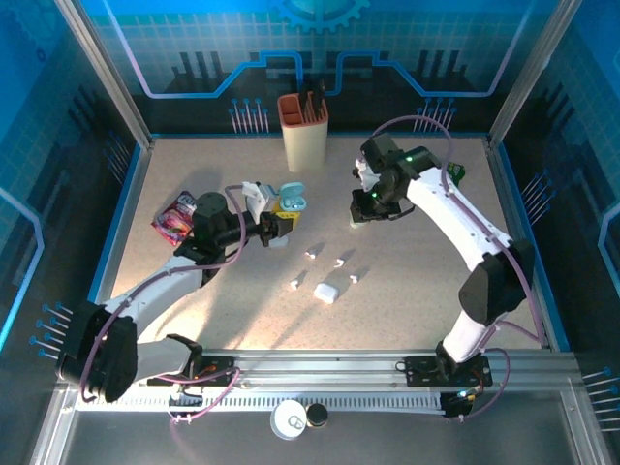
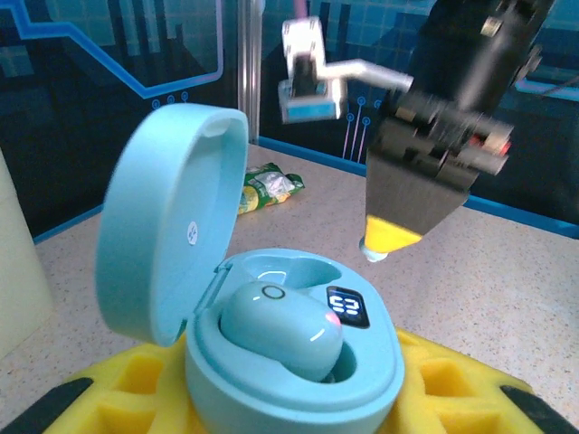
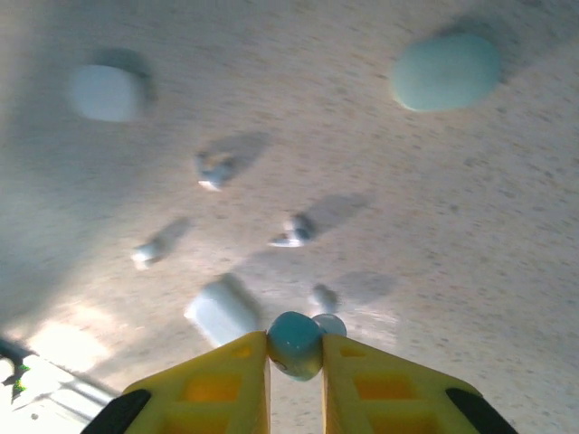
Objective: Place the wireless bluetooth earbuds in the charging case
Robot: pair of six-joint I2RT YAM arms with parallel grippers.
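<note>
Right fingers point(image 3: 217, 384) pinch a teal earbud point(image 3: 295, 344); left fingers point(image 2: 136, 375) clamp the open charging case point(image 2: 289, 384). Lower it slowly beside the case's seated earbud point(image 2: 280, 330), case level.

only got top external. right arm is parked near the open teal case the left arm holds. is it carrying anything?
Observer: Yes. In the right wrist view, the right gripper has its jaws shut on a teal earbud.
Operator: case empty?
Observer: No. In the left wrist view, a second earbud already sits in the charging case, lid up.
Operator: contact yet?
Observer: No. In that same view, the held earbud hangs past the case's far rim, clear of it.
</note>
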